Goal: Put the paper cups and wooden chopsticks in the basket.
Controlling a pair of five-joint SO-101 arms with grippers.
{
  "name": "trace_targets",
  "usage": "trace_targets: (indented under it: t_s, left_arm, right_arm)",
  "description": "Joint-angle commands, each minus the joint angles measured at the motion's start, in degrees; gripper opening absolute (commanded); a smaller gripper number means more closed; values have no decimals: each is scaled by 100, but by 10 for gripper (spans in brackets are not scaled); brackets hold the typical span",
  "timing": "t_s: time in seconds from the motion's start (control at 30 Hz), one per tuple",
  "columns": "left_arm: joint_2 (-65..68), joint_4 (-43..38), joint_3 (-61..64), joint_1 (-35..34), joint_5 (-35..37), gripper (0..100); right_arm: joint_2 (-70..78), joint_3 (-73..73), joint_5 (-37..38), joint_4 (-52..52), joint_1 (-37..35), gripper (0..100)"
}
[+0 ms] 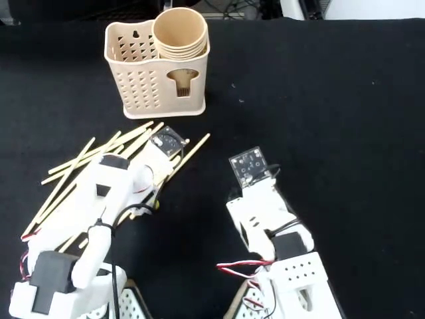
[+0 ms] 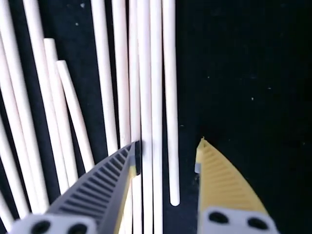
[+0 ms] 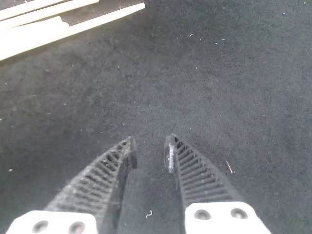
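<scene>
The paper cups (image 1: 180, 30) are sitting nested in one stack, upright, inside the basket (image 1: 156, 80), at its right-hand end as the high view shows it. The basket is standing upright on the far part of the black desk (image 1: 332, 100).

The wooden chopsticks (image 1: 86, 159) are lying loose on the desk in front of the basket, fanned out in a rough diagonal spread, some overlapping. None is lying in the basket.

The left arm (image 1: 109, 193) is leaning over this spread and covering part of it. In its wrist view, the left tool (image 2: 168, 146) is hanging low over the sticks (image 2: 146, 97) with its jaws standing wide apart. The grey finger (image 2: 105, 180) is lying against one stick and the yellow finger (image 2: 219, 180) is sitting over bare cloth. About three sticks are running lengthwise through the gap, and the jaws are not pressing on them.

The right arm (image 1: 265, 206) is resting well apart from the pile, nearer the middle of the desk. The right tool (image 3: 150, 144) is pointing down at bare cloth. Its jaws are standing parted by a narrow gap and are holding nothing. A few chopstick ends (image 3: 68, 22) are lying beyond it, clear of its fingertips.
</scene>
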Motion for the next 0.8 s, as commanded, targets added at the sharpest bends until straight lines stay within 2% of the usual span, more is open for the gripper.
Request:
trace_targets:
  t_s: [0.0,0.17,0.33,0.53,0.77]
  left_arm:
    - [-132,-44,4,48,44,202]
    - [-141,88,13,259,62,191]
    - [-141,123,119,813,220,62]
    - [-141,123,154,954,255,73]
    - [-141,123,75,629,229,73]
  right_arm:
    - [-57,-22,-53,-88,-53,120]
    - [-57,4,-53,-105,-53,120]
    - [-57,4,-53,-105,-53,120]
    - [-57,4,-53,-105,-53,120]
    - [-57,4,-53,-105,-53,120]
